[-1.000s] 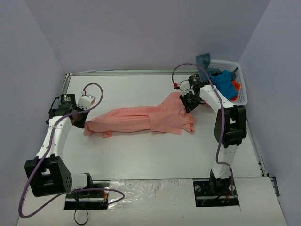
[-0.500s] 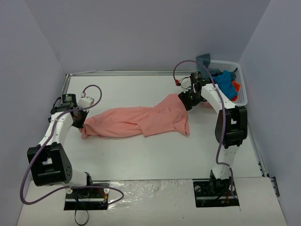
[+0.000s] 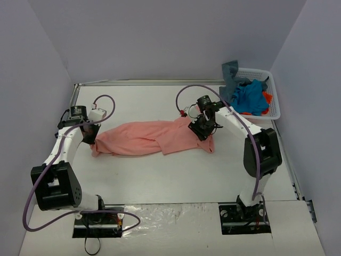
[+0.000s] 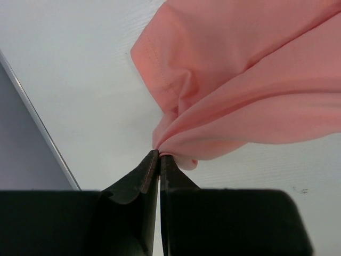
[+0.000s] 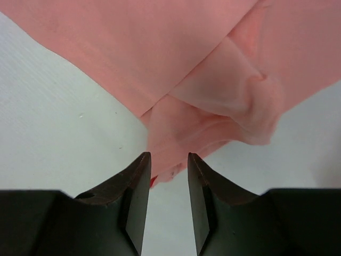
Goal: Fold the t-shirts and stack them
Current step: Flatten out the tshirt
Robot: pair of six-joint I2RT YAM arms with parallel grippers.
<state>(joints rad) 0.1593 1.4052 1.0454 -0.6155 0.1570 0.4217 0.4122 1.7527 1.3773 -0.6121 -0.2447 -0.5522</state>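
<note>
Salmon-pink t-shirt (image 3: 144, 137) pinched by left fingers (image 4: 139, 180).

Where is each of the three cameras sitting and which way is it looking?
Top external: above and behind the bases, looking down at the table, left arm, right arm, salmon-pink t-shirt, basket.
Left wrist: on the left arm, looking past its shut left gripper pinching the shirt's edge.
Right wrist: looking down past the parted right gripper over the shirt.
Shared: all three show that shirt.
</note>
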